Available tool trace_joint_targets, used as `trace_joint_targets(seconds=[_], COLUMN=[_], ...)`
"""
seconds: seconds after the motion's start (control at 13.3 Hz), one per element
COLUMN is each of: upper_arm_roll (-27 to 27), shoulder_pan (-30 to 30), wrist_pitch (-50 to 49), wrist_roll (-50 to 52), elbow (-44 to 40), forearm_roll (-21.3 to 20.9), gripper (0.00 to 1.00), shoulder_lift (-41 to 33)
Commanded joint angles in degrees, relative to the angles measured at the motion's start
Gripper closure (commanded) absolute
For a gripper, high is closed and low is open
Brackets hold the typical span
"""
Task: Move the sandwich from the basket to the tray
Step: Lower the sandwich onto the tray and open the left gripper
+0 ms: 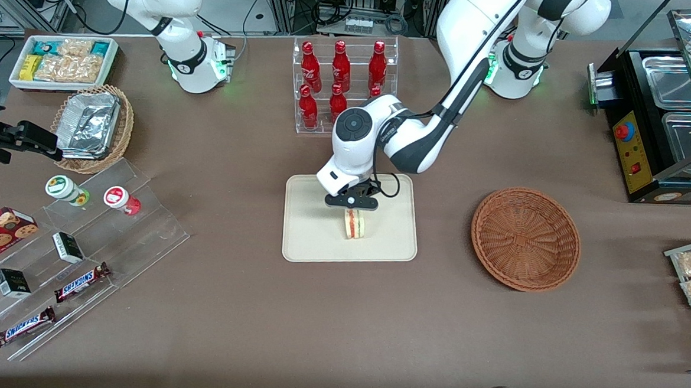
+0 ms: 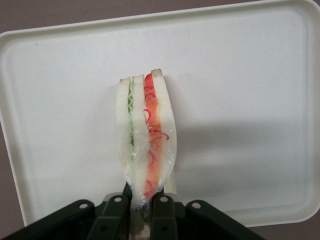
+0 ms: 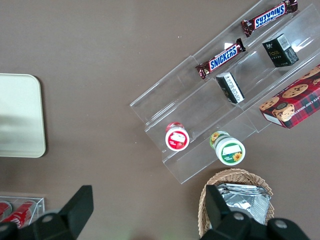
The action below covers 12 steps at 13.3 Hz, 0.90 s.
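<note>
The sandwich [image 1: 355, 224] [image 2: 146, 135], pale bread with red and green filling in clear wrap, hangs over the middle of the cream tray [image 1: 307, 239] [image 2: 250, 100]. My left gripper [image 1: 352, 208] [image 2: 142, 212] is directly above it, shut on the sandwich's top end, with a black finger [image 2: 114, 215] on each side of the wrap. Whether the sandwich's lower end touches the tray I cannot tell. The reddish-brown wicker basket [image 1: 525, 238] sits beside the tray toward the working arm's end, with nothing in it.
A clear rack of red bottles [image 1: 342, 81] stands farther from the front camera than the tray. A clear stepped stand with candy bars [image 1: 80, 282] and small jars, a foil-container basket [image 1: 94, 127] and a white snack bin [image 1: 62, 61] lie toward the parked arm's end. A black food warmer [image 1: 663, 122] stands toward the working arm's end.
</note>
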<state>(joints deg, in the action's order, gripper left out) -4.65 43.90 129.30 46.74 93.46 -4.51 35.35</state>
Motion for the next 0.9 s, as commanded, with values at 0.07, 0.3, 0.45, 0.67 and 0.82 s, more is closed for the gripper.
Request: trace_joint_targets(seconds=[0.07,0.3,0.45,0.67,0.82], upper_arm_roll=[0.70,0.96,0.96,1.31,1.23], shoulder_pan=[1.01,0.31,-1.09,-4.94,-7.68], wrist_pitch=[0.16,-1.06,-3.78,-14.92,-20.12], wrist_roll=[0.46,0.81,1.51,1.17,1.16], elbow=[-1.62,-1.88,-2.23,-7.48,-10.74], forearm_roll=[-0.50,-0.24,0.29,1.08,1.34], gripper=[0.00,0.00,0.00,0.00,0.00], shoulder_lift=[0.77,-1.41,-3.61,-6.43,-8.27])
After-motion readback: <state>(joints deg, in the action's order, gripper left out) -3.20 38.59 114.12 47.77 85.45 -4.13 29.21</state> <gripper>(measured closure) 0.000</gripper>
